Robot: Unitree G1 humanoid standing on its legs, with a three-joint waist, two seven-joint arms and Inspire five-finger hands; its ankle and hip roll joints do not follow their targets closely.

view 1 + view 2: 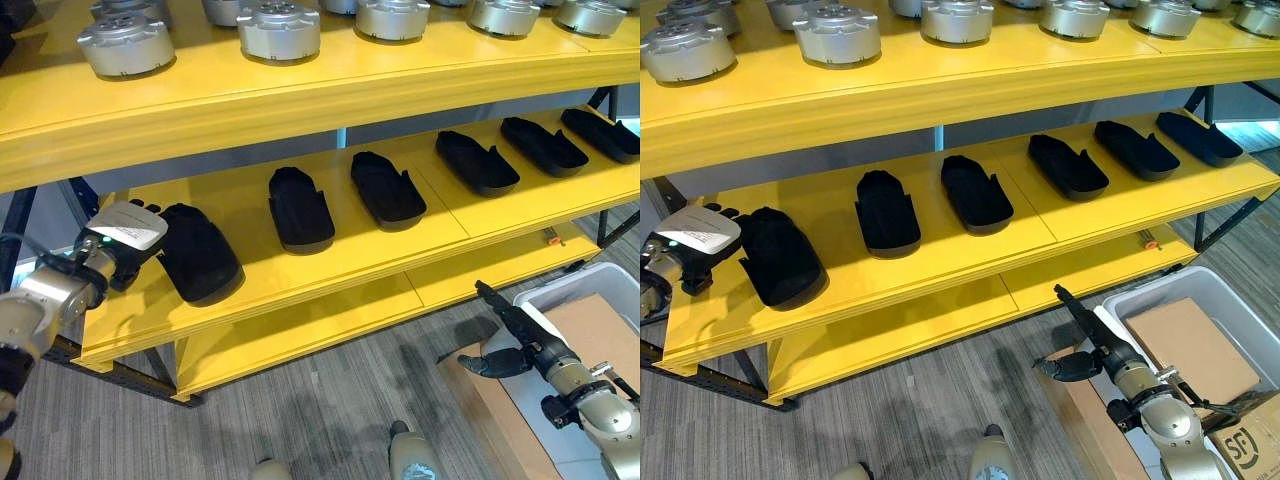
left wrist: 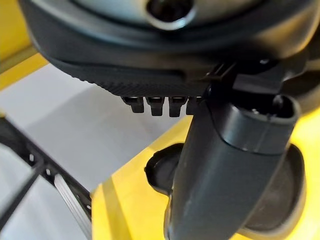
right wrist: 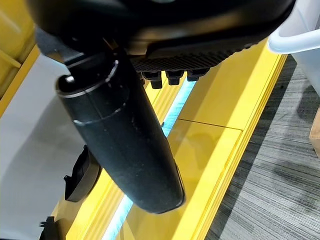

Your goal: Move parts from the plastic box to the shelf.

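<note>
L hand [image 1: 125,235], fingers straight, moves beside the leftmost black part [image 1: 200,252] on the shelf [image 1: 330,255], R hand [image 1: 515,335] loose and empty by the plastic box [image 1: 600,285]; part looks rigid, light, prob. best gripped across its narrow sides.

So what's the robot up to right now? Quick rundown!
Left hand beside the leftmost black part, middle shelf; not holding it. Right hand open, empty, beside the plastic box. Five more black parts already shelved. Nothing in the way.
</note>
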